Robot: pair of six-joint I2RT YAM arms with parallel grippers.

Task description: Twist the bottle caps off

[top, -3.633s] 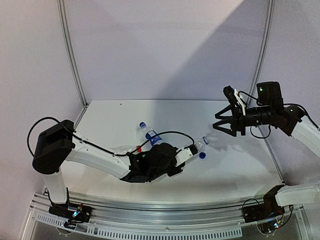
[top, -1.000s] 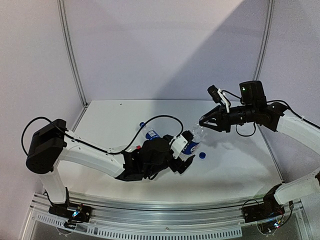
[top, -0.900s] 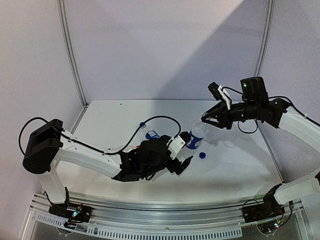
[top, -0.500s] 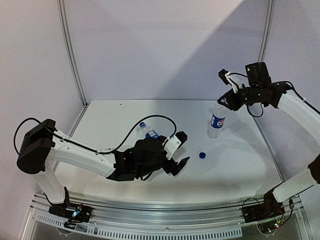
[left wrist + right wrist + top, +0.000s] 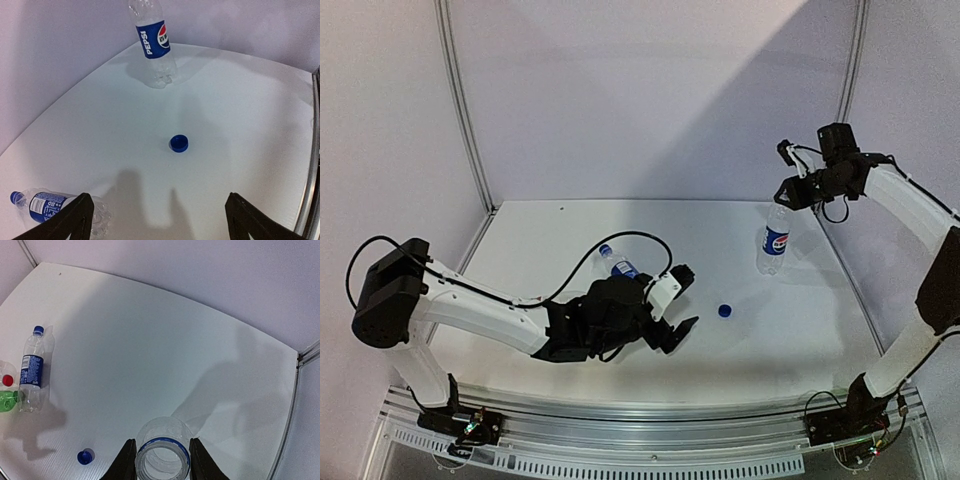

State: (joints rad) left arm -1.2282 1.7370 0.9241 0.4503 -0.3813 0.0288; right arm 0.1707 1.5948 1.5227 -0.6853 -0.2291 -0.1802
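The capless Pepsi bottle (image 5: 774,243) (image 5: 154,42) stands upright at the back right, its base on or just above the table. My right gripper (image 5: 786,194) (image 5: 162,462) is shut on its open neck (image 5: 162,459), one finger on each side. Its loose blue cap (image 5: 724,311) (image 5: 178,143) (image 5: 85,456) lies on the table. Low over the table's middle, my left gripper (image 5: 684,301) (image 5: 159,205) is open and holds nothing. A blue-label bottle (image 5: 619,264) (image 5: 44,207) (image 5: 32,369) lies on its side with its blue cap (image 5: 38,330) on.
A red cap (image 5: 7,380) and part of a green bottle (image 5: 7,401) show at the left edge of the right wrist view. The left arm's black cable (image 5: 620,238) loops over the lying bottle. A metal rail (image 5: 314,150) borders the table's right side.
The right gripper took the Pepsi bottle by the neck and carried it to the back right. The left gripper let go of it and drew back slightly.
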